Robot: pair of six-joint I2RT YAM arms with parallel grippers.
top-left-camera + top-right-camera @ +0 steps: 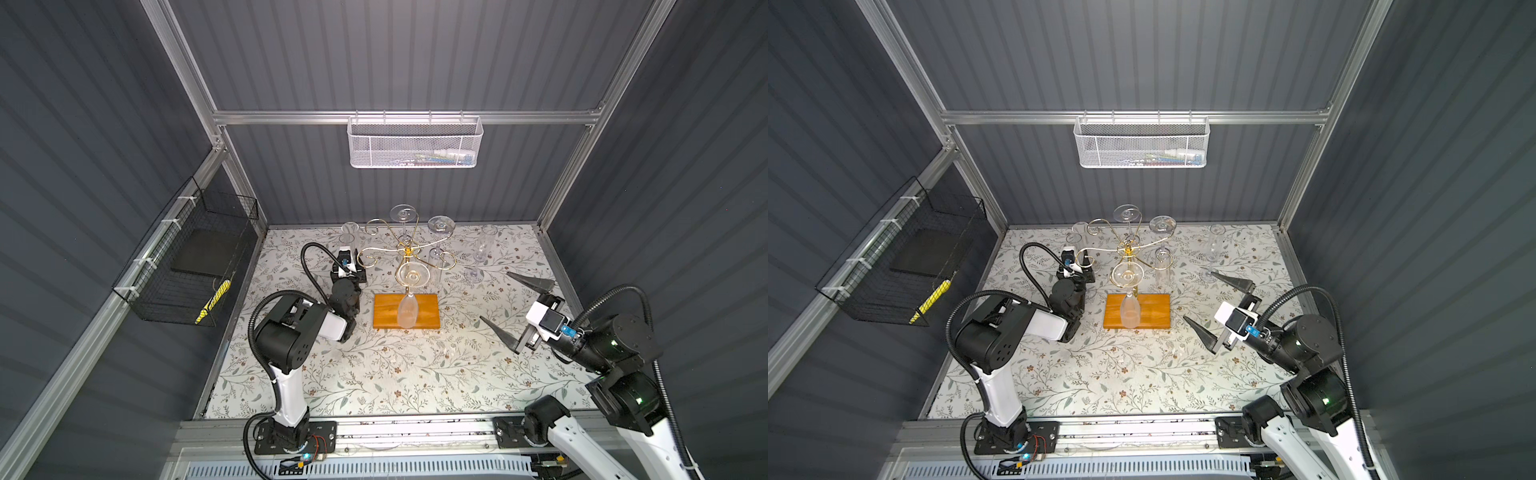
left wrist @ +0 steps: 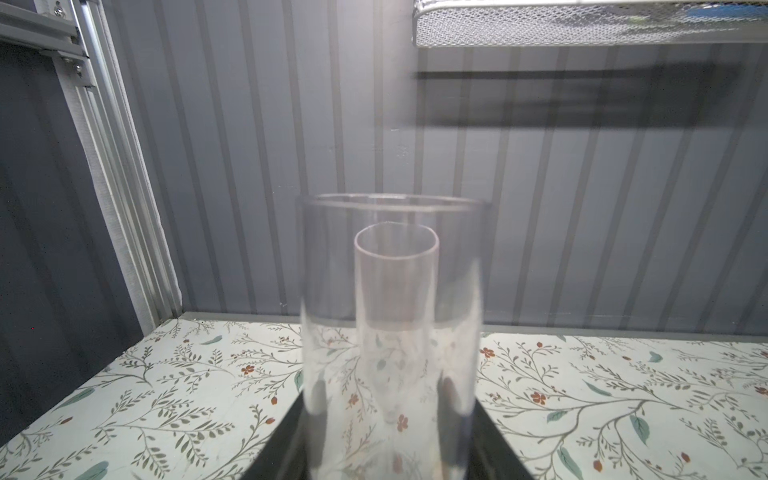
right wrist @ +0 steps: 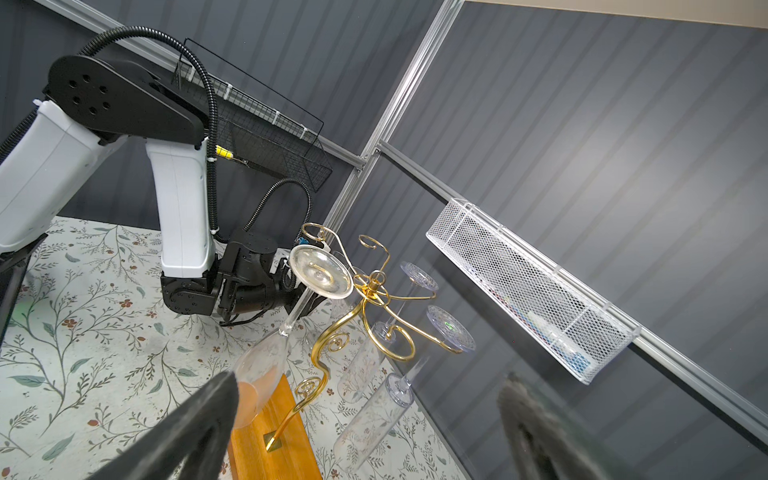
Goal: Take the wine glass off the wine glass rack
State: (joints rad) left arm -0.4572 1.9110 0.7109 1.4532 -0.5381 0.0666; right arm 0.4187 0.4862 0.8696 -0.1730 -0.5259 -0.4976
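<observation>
Your left gripper (image 2: pixel 388 415) is closed around a clear wine glass (image 2: pixel 390 270). The glass stands upright between its fingers (image 2: pixel 492 440), near the back left of the floral table (image 1: pixel 374 374) and apart from the wine glass rack (image 1: pixel 409 251). Your right gripper (image 1: pixel 495 296) hangs with jaws spread wide, holding nothing, to the right of the rack's wooden base (image 1: pixel 428 311). A hanging glass (image 1: pixel 407 309) dangles bowl-down from a front arm over that base, and two further glasses (image 1: pixel 402 216) hang from the back arms.

You have one wine glass rack (image 1: pixel 428 309) with three wine glasses hung: near glass (image 1: pixel 407 313), far glass (image 1: pixel 403 214), right glass (image 1: pixel 440 224). Three more stand: right-hand flute (image 1: pixel 485 245), front glass (image 2: pixel 328 270), rear glass (image 2: pixel 397 282). Two baskets: white mesh basket (image 1: pixel 415 141), black wire basket (image 1: pixel 187 266). Two tools: left tool (image 2: pixel 386 395), right tool (image 1: pixel 495 296).
</observation>
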